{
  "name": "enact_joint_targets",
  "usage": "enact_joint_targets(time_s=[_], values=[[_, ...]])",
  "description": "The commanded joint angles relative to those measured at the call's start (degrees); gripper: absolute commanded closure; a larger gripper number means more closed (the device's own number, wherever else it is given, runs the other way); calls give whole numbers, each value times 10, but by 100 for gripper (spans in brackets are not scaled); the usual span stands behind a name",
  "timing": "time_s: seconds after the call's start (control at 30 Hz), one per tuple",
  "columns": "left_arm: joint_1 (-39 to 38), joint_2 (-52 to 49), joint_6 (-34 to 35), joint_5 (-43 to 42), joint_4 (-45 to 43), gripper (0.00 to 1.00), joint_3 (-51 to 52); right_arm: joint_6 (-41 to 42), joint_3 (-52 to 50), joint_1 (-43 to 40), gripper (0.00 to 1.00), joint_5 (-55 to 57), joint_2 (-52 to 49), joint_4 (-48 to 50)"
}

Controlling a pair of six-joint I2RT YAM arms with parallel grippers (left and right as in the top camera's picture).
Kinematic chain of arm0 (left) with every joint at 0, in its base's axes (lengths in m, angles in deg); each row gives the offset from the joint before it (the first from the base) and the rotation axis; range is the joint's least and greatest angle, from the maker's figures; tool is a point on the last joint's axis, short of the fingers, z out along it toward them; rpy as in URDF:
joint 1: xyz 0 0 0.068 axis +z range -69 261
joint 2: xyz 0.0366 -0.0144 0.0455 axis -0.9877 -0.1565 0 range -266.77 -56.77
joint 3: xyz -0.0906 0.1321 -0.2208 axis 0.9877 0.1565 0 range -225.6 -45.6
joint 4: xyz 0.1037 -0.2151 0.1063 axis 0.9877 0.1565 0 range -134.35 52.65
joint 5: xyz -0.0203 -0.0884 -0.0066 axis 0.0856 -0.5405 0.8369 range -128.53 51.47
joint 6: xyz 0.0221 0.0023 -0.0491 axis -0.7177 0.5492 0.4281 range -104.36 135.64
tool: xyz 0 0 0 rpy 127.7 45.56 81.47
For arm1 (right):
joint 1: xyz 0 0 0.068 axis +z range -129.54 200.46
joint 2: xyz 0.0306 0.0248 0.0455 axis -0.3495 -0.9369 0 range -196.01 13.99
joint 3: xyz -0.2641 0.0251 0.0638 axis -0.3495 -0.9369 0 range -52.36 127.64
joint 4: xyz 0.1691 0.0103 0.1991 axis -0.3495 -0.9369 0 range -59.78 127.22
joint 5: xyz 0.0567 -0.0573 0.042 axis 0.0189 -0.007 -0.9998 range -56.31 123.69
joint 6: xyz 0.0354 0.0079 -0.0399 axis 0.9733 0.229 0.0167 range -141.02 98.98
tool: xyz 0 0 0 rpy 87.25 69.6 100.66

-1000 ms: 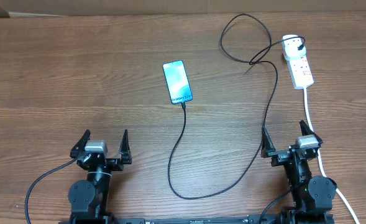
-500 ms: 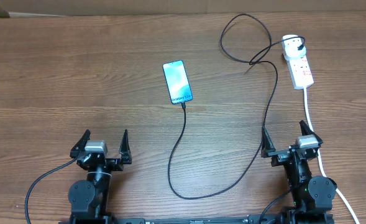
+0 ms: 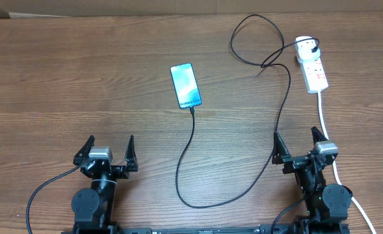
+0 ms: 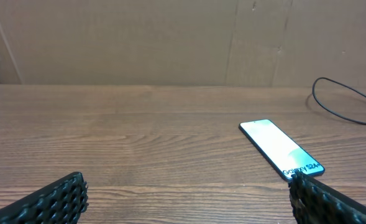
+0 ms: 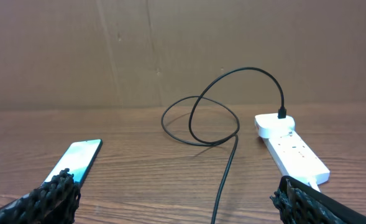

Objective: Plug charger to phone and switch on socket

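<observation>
With the left end effector (image 3: 108, 148) and right end effector (image 3: 297, 144) spread and empty on the near side of the phone (image 3: 185, 85), reaching for the socket (image 3: 315, 70) far to the phone's right could snag the looped charger (image 5: 227, 163) and drag the phone.

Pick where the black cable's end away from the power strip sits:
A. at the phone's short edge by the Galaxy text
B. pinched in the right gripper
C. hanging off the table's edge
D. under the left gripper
A: in the overhead view the charger runs up to the phone and meets its short edge, while the left gripper and right gripper stand open and empty.
</observation>
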Motion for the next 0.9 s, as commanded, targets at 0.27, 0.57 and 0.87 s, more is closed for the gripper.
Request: enact_joint_targets(time_s=[0.27,0.57,0.87], values=[[-3,7,-13,2,1,0,2,16,-6,3,0,12,5,1],[-3,7,-13,2,1,0,2,-25,-6,3,0,17,5,0],[-3,7,-13,2,1,0,2,-48,-6,3,0,27,5,0]])
